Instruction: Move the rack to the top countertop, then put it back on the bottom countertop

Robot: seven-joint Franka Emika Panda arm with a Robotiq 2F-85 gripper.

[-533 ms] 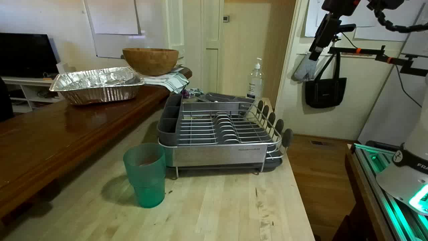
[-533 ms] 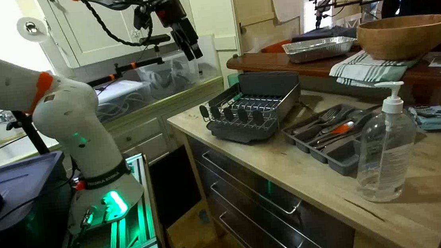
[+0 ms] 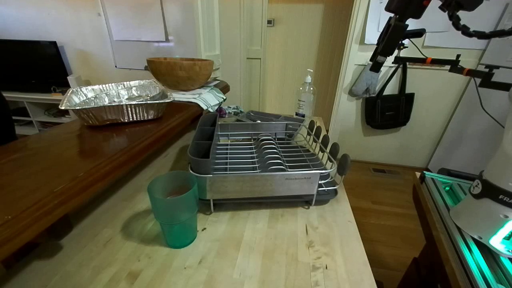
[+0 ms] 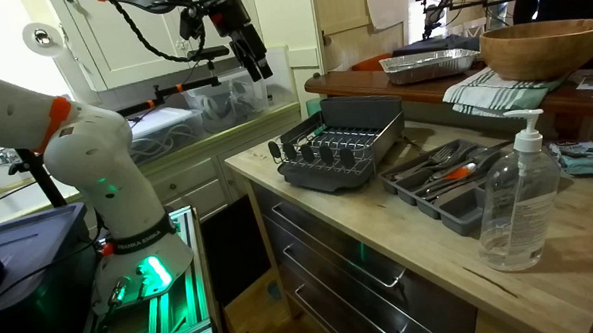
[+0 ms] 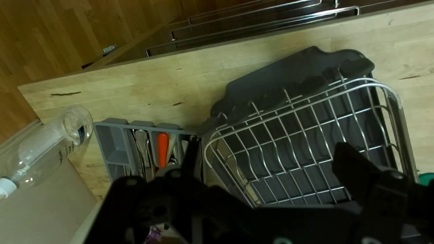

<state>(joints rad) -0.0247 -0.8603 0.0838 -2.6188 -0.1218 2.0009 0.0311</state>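
We have the gripper point(image 5: 267, 146) spread wide and empty, raised well apart from the rack point(image 3: 262, 186). Rack sits on the bottom counter point(image 3: 260, 248) between cup point(image 3: 176, 214) and cutlery tray point(image 4: 462, 212); we see the foil pan point(image 3: 124, 114) on the top counter point(image 3: 44, 168).

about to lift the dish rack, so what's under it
Under the rack is a dark grey tray that sticks out past one side, over the bottom countertop. The tray covers the wood beneath it, so anything lying there cannot be seen.
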